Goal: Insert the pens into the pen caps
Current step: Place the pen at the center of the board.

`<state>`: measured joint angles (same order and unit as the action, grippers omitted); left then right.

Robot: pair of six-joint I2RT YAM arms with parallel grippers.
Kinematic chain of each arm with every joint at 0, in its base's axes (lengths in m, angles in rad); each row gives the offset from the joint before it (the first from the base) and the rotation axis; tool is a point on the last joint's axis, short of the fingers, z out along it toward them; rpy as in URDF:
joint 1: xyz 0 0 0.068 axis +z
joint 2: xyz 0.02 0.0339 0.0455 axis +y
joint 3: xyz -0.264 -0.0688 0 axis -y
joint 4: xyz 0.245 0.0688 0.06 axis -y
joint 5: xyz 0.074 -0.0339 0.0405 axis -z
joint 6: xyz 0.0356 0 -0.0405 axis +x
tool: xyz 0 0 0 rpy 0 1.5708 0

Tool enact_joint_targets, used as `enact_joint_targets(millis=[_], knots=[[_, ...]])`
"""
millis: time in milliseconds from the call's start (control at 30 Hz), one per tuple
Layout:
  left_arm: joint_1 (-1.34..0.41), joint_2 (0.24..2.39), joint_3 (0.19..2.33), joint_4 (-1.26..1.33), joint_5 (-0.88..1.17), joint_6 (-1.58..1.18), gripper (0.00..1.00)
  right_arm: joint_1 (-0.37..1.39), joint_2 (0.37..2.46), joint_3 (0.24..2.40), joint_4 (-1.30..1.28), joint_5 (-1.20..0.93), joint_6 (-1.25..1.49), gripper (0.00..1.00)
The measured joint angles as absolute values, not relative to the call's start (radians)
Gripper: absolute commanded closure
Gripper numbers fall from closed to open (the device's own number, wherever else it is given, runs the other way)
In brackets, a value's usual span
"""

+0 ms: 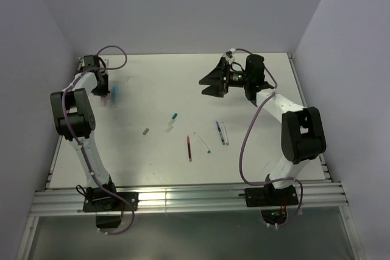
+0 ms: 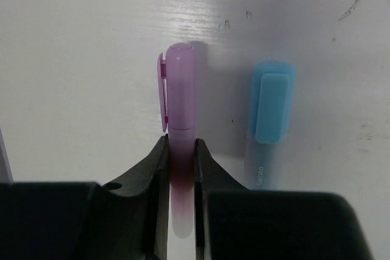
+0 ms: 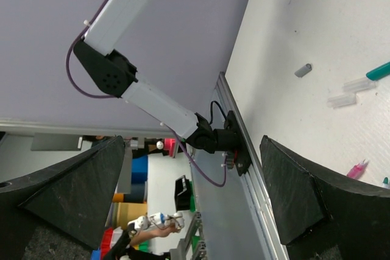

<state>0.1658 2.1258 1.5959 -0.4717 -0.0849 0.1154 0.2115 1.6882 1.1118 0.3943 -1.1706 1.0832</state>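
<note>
l. hand (image 2: 181, 147): fingers clenched on barrel of pink-capped pen (image 2: 181, 98), far-left of table (image 1: 158, 77); blue-capped pen (image 2: 271, 105) lies just beside. r. hand (image 1: 213, 81): jaws wide, grasping nothing, above far table. centre: loose red pen (image 1: 189, 148), dark blue pen (image 1: 219, 131), teal cap (image 1: 174, 115), grey cap (image 1: 145, 131).

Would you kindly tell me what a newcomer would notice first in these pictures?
First, the left pincer is closed on a pink capped pen at the table's far left, with a light blue capped pen lying right beside it. Next, the right pincer hangs wide open above the far middle of the table, with loose pens and caps scattered in the centre.
</note>
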Motion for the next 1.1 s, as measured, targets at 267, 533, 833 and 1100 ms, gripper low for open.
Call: enact_joint_targets(millis=[267,533,833,1100], knots=[[0.162,2.126,1.599,-0.474,-0.031,0.115,0.81,0.212,1.688,1.112,0.394,-1.171,1.083,0.00],[0.157,2.126,1.599,-0.493,-0.015,0.114,0.74,0.212,1.688,1.112,0.394,-1.171,1.082,0.00],[0.157,2.126,1.608,-0.505,0.007,0.110,0.71,0.212,1.688,1.112,0.393,-1.171,1.080,0.00],[0.157,2.125,1.628,-0.538,0.044,0.107,0.73,0.212,1.688,1.112,0.389,-1.172,1.079,0.00]])
